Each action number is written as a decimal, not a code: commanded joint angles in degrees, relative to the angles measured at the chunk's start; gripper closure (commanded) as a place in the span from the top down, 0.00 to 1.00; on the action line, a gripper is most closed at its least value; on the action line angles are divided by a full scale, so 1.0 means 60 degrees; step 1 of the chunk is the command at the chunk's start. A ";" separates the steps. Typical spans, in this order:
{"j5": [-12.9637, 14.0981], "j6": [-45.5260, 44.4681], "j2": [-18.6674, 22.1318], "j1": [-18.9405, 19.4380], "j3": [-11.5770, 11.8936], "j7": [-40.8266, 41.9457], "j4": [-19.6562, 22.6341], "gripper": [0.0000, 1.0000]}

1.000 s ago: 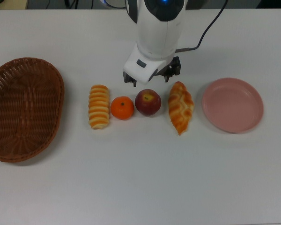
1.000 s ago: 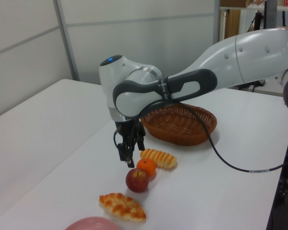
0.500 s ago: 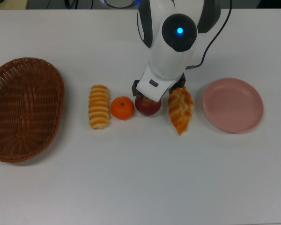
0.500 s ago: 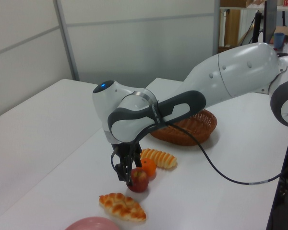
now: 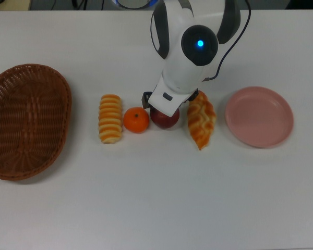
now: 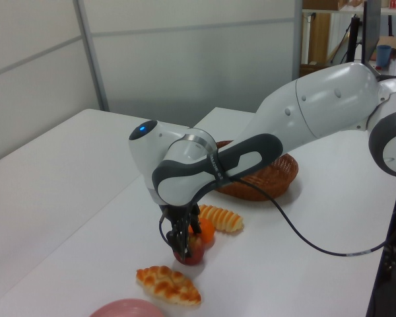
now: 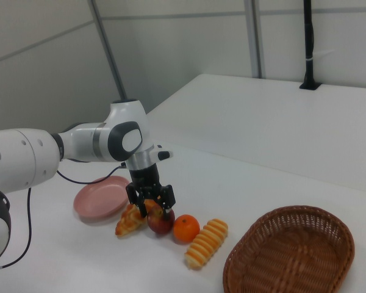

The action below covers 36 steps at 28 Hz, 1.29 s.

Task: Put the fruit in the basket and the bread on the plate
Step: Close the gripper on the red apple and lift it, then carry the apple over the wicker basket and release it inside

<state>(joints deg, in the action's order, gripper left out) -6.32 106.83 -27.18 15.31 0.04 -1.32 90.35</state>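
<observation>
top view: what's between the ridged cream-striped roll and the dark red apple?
Only the small orange mandarin sits between the roll and the apple, seen in the top view.

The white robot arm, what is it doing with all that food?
The white robot arm has lowered its gripper around the dark red apple, one finger on each side, ready to pick it up. The apple sits on the table in a row with the bright orange mandarin, the striped bread roll and the braided pastry. The brown wicker basket and the pink plate are both empty.
</observation>
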 commanded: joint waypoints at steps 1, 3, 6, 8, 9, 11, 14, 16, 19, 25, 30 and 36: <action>-0.0177 0.0316 0.0032 0.0070 0.0066 -0.0161 0.0191 0.76; -0.0192 0.0301 0.0032 0.0070 0.0066 -0.0160 0.0191 0.51; -0.0192 0.0286 0.0032 0.0070 0.0066 -0.0160 0.0191 0.33; -0.0119 0.0257 0.0062 0.0056 0.0066 -0.0190 0.0133 0.24; -0.0104 0.0228 0.0076 0.0055 0.0066 -0.0204 0.0118 0.24; -0.0060 0.0199 0.0120 0.0041 0.0081 -0.0219 0.0103 0.23; -0.0031 0.0154 0.0500 -0.0032 0.0125 -0.0540 0.0088 0.23; -0.0016 0.0154 0.0778 -0.0207 0.0125 -0.0702 0.0088 0.23; 0.0305 -0.0240 0.1218 -0.0588 0.0125 -0.0688 0.0045 0.23; 0.0555 -0.1120 0.2038 -0.1437 0.0139 -0.0512 -0.0205 0.23; 0.0555 -0.1091 0.2318 -0.2901 0.0140 0.0087 -0.0263 0.23; 0.0365 -0.0769 0.1938 -0.4440 0.0154 0.1405 -0.0336 0.23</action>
<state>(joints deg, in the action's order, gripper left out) -4.45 100.74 -13.81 -5.92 1.10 1.77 87.93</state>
